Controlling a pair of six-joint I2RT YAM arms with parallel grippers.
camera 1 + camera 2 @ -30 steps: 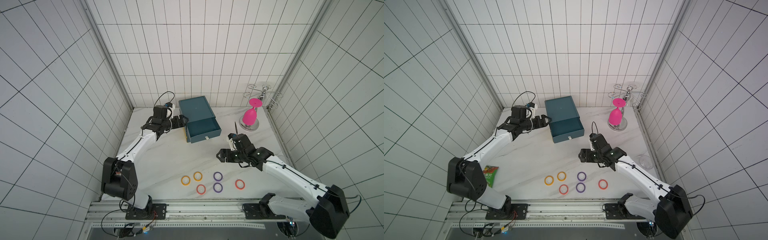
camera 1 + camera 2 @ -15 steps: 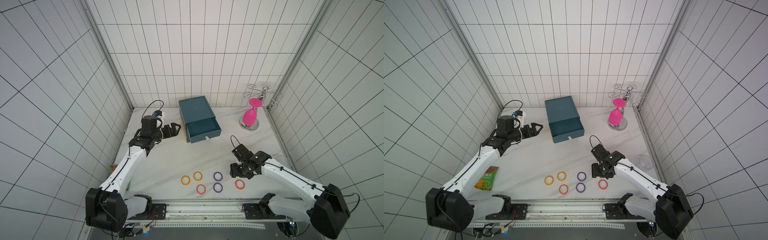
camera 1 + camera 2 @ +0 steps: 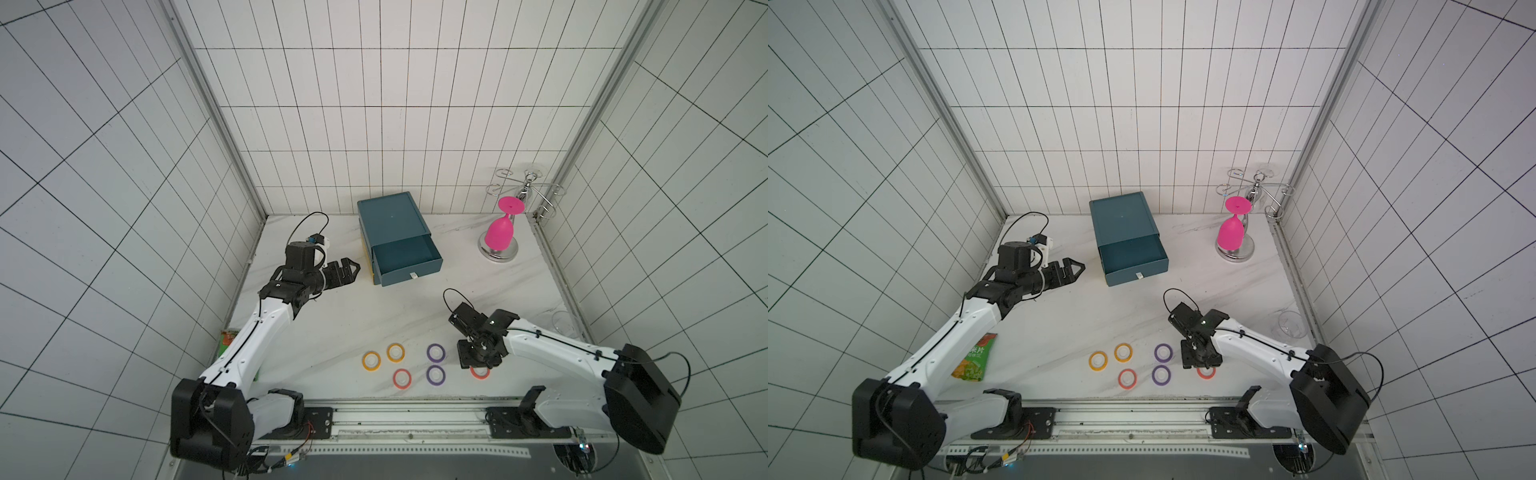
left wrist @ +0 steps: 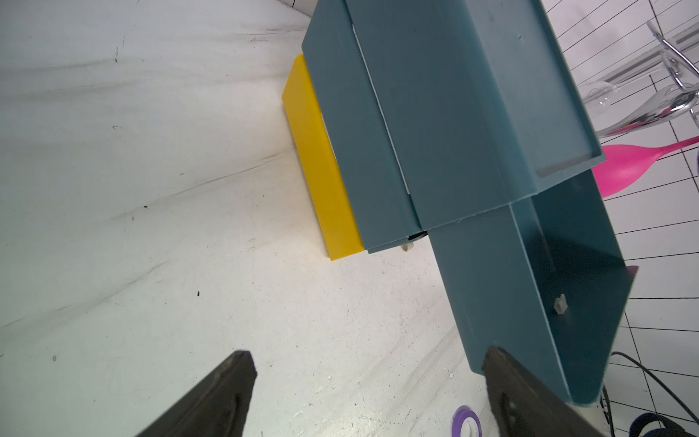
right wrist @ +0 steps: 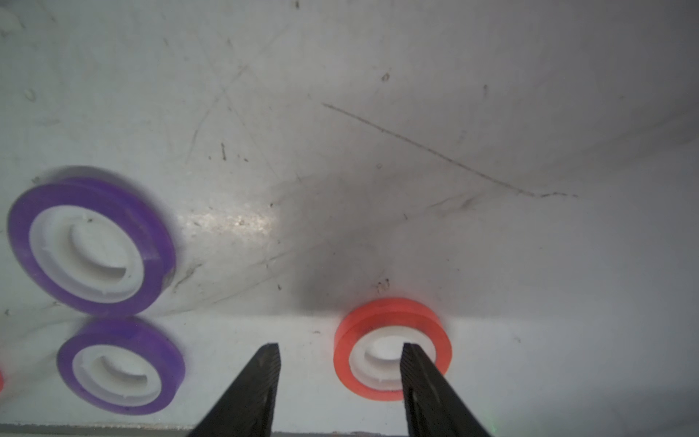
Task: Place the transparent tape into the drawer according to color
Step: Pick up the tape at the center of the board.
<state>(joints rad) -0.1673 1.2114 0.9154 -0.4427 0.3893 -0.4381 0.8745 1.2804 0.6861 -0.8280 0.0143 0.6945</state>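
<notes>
The right tool (image 5: 340,346) has dropped toward the red tape ring (image 5: 393,314) near the front edge of the counter (image 3: 332,316). Its jaws are narrowing but unclamped, with both fingers a little above the table, so pickup looks close. The left tool (image 4: 368,352), wide open, has backed off the drawer (image 3: 405,255).

Six tape rings (image 3: 401,378), one cabinet (image 3: 392,218), one pink glass (image 3: 500,235)

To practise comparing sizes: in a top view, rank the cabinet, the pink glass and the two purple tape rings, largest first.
1. cabinet
2. pink glass
3. far purple ring and near purple ring: they look alike, so no ranking.
</notes>
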